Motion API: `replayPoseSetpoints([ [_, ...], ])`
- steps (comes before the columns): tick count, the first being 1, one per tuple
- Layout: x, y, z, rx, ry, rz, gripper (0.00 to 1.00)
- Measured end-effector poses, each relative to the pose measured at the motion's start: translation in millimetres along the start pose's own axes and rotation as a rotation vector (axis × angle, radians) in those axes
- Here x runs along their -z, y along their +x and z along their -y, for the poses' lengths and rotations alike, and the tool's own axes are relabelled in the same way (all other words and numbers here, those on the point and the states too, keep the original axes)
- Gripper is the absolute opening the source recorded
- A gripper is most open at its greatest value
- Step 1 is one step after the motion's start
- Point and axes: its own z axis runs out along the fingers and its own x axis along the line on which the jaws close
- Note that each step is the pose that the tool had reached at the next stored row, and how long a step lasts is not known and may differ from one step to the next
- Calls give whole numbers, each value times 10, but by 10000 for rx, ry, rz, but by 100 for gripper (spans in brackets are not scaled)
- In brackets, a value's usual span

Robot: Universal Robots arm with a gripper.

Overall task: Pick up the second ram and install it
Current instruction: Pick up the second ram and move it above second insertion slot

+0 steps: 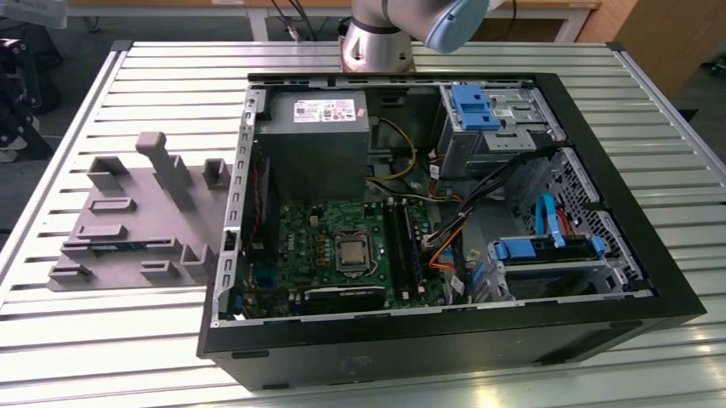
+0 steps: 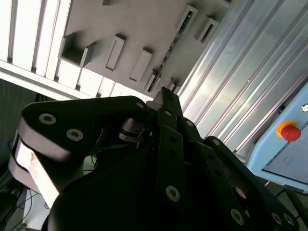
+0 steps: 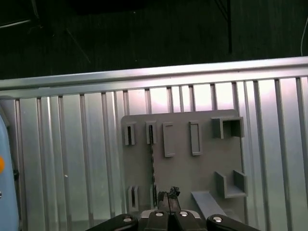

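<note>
The second ram point(image 3: 152, 166) stands on edge in a slot pair of the grey fixture plate point(image 3: 202, 168), showing as a thin dark line; it runs the same way in the second wrist view point(image 2: 168, 54). In the exterior view it is a blue-green strip point(image 1: 114, 246) low on the fixture point(image 1: 136, 212). My gripper point(image 3: 168, 194) hangs well above the fixture, close beside the ram's line, fingertips together and holding nothing. Its black linkage fills the foreground of the second wrist view, with the tips point(image 2: 165, 95) pointing at the plate.
An open computer case point(image 1: 635, 293) lies on the slatted aluminium table point(image 1: 170, 76), with the green motherboard point(image 1: 318, 246) and its long memory slots point(image 1: 402, 246) inside. Cables, blue drive cages and a power supply crowd the case. A red stop button point(image 2: 290, 131) sits nearby.
</note>
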Motion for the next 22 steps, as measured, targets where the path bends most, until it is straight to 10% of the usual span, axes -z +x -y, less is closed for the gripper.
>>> replayPoseSetpoints([
  [22, -37, 1, -1, -325, 5, 1, 17],
])
